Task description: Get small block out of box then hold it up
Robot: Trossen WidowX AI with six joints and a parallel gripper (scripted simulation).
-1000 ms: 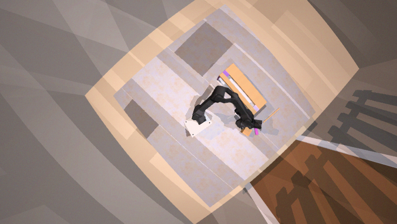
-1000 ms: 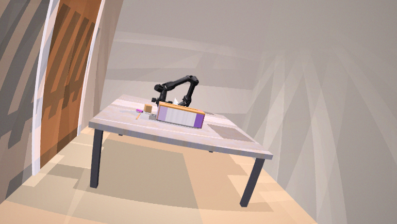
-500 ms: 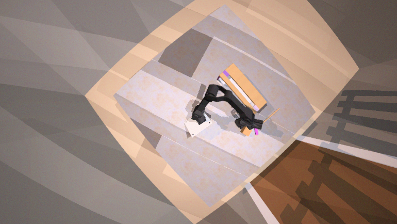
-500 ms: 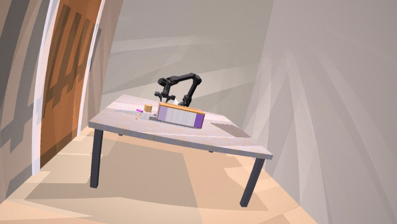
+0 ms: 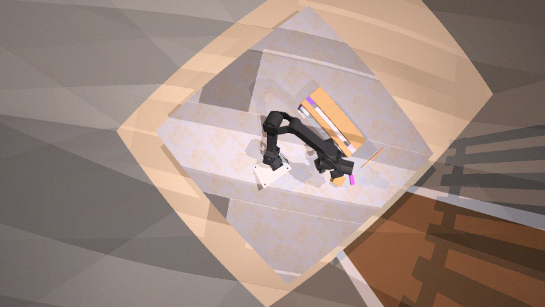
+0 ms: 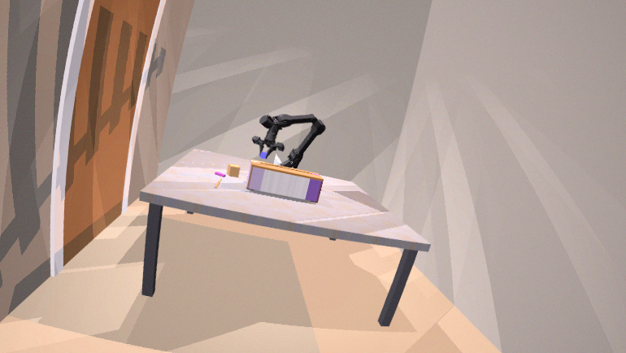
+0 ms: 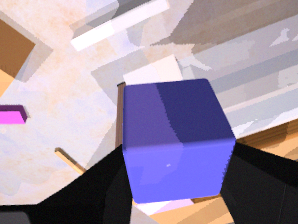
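Observation:
The small blue block [image 6: 263, 154] [image 7: 177, 172] is held between the fingertips of my gripper [image 7: 169, 149]. The gripper is shut on it, and the block is off the table. The clear-fronted box [image 5: 341, 118] [image 6: 284, 184] stands upright on the table, with an orange top and purple and pale end sections. In the top view the gripper hangs beside the box's lower right end, on the robot's side; the arm hides the block there. The exact gap between block and box is hard to tell.
An orange block [image 5: 338, 181] [image 6: 233, 171] stands near the gripper's side of the box. A magenta piece [image 5: 352, 180] [image 6: 219, 174] [image 7: 11, 117] lies beside it. A thin orange stick [image 5: 372, 158] [image 6: 218, 182] [image 7: 69, 160] lies off the box's end.

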